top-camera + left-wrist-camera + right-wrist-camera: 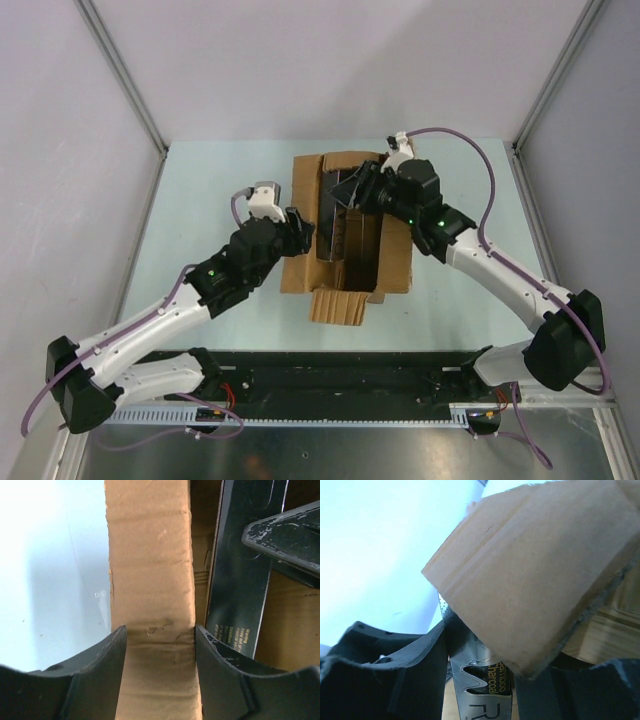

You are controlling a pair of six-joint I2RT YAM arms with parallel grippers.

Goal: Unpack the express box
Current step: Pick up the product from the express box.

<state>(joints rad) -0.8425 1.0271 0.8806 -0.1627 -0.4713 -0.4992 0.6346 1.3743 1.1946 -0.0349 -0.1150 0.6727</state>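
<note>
The express box [396, 262], a brown carton, stands open mid-table with its flaps spread. My left gripper [302, 232] straddles its left wall; in the left wrist view the cardboard [150, 555] fills the gap between the fingers [160, 645]. My right gripper [352, 190] reaches into the far end of the box and is shut on a slim dark-and-white package [334, 222]. The package shows in the right wrist view [482, 692] between the fingers [485, 680], under a cardboard flap [535, 570]. The left wrist view shows the package [240, 580] upright inside the box.
The box's near flap [338, 305] lies folded out toward the arm bases. The light table [220, 180] is bounded by white walls and metal posts. One right-gripper finger [287, 532] shows above the package in the left wrist view.
</note>
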